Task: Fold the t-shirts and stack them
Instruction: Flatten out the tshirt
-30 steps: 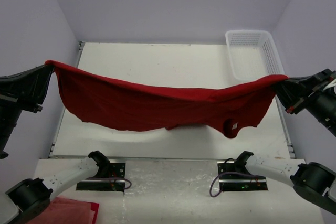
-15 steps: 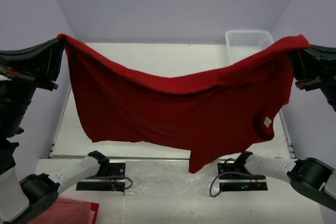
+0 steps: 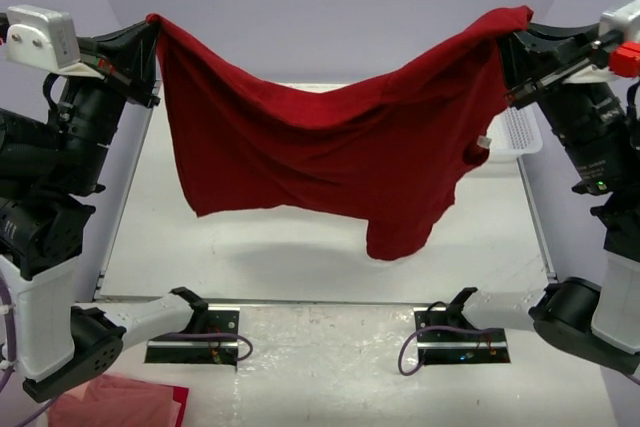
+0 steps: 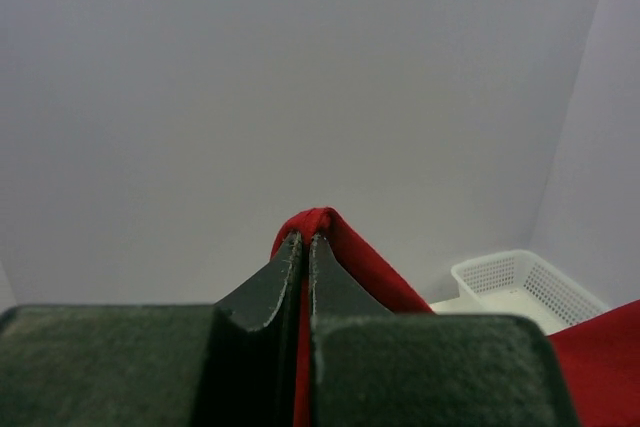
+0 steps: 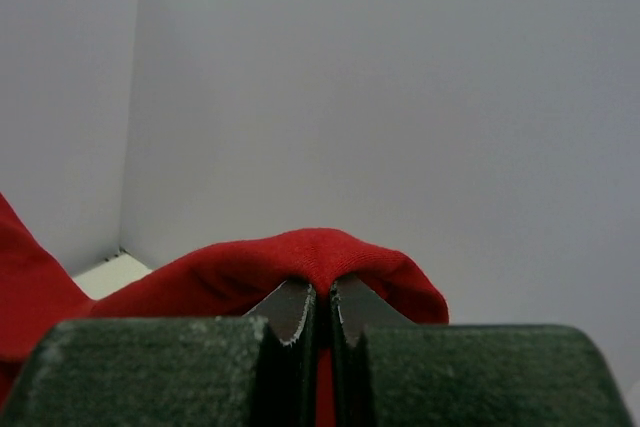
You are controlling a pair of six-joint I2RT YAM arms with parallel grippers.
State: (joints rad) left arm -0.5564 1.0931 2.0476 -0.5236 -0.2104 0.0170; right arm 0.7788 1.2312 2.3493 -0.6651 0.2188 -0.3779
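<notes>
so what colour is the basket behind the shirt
White mesh basket, clearest in the left wrist view.

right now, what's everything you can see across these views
t-shirt: one, deep red, hanging in the air above the table, stretched between both grippers
basket: one, white mesh, far right of the table, partly hidden behind the t-shirt in the top view
red cloth: one, pinkish red, near left corner beside the left arm's base; what it is cannot be told
table: one, white, below the t-shirt
left gripper: one, black, raised at left, shut on the t-shirt
right gripper: one, black, raised at right, shut on the t-shirt
</notes>
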